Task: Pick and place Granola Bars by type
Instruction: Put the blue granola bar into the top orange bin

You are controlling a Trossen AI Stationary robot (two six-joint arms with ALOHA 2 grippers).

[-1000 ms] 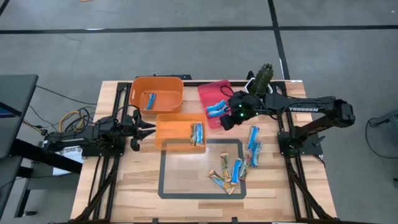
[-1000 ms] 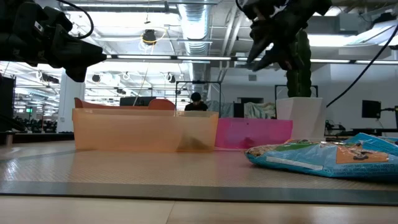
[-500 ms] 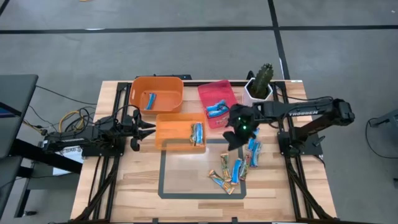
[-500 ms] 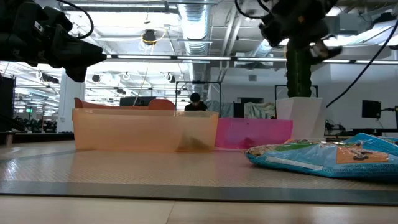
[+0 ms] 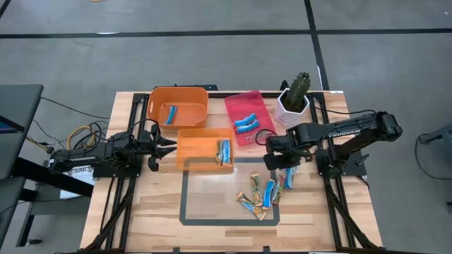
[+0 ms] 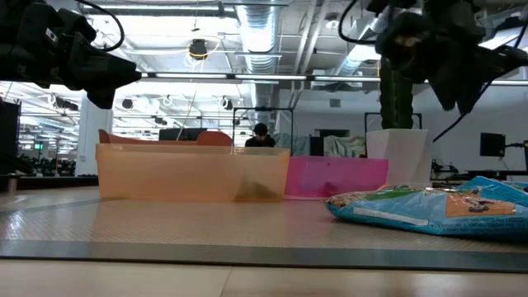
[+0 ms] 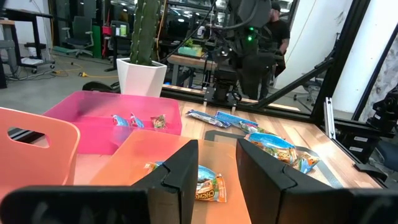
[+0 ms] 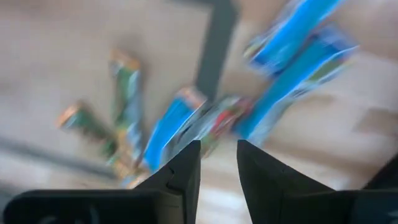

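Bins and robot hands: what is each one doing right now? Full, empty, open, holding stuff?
Big orange bin: holds one blue bar.
Small orange bin: holds bars.
Pink bin: holds blue bars.
Left gripper: open, empty.
Right gripper: open, empty, above loose bars.

High view straight down on the table, low view level across it, left wrist view forward, right wrist view down, both catching bars.

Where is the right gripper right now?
In the high view, the right gripper is over the table's right side, above the loose bars by the taped rectangle's right edge, just below the pink bin.
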